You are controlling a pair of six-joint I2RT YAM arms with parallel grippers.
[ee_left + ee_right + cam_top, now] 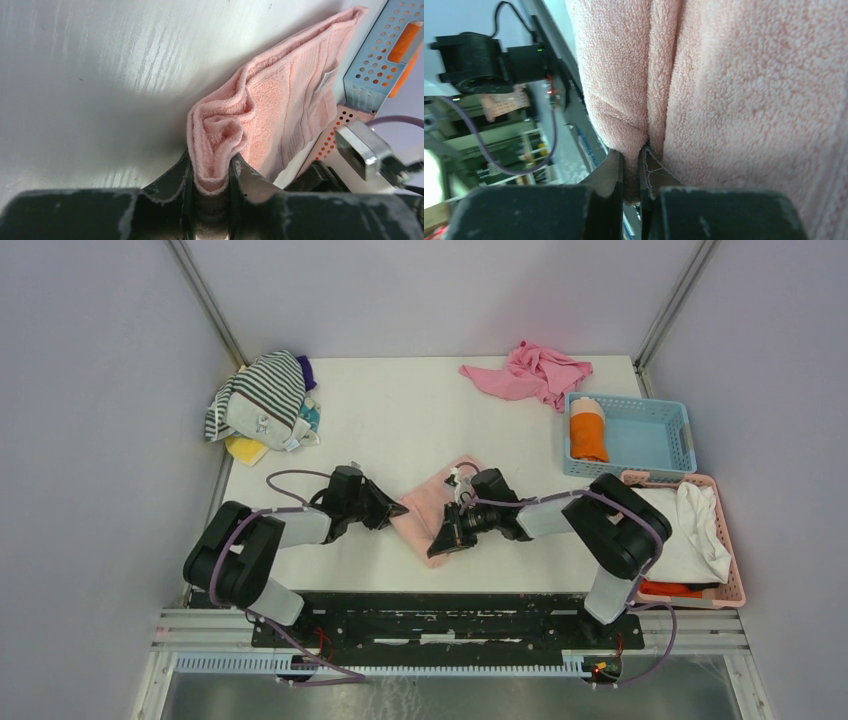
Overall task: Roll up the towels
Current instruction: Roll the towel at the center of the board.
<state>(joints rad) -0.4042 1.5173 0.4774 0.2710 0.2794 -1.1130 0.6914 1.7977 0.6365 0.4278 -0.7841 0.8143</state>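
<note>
Pale pink terry: pink towel (440, 502), folded and lying diagonally near the middle of the bench (400, 410), between the two arms. White label (327, 80) showing at one edge in the left wrist view. No roll formed in it yet, only a bunched fold at the gripped end.

Left hand (212, 182): closed tight on that puckered fold, cloth squeezed between the fingers.

Right hand (631, 170): all but shut, pinching a thin edge of the same towel. Nothing else held.

Orange towel (588, 432): in the blue basket (650, 440) at the right rear, seemingly rolled already, peach end toward the back. Counted as done on that appearance.

Progress, as a judgement: one towel of two finished and stowed. Second gripped by both hands, rolling at its very start or not begun. Whole length left to wind, then probably a place beside the first.

Bench: white, matt and smooth, faintly streaked in the close view. Also on it:
- bright pink cloth (530, 370), crumpled at the back edge
- striped cloth (262, 395), heaped with other items at the left rear corner
- pink basket (736, 560) at the right edge, holding white cloth (690, 530), with something orange beneath

Room: plain lilac-grey walls on three sides, metal posts in the rear corners, black rail along the near edge carrying both arm bases.
</note>
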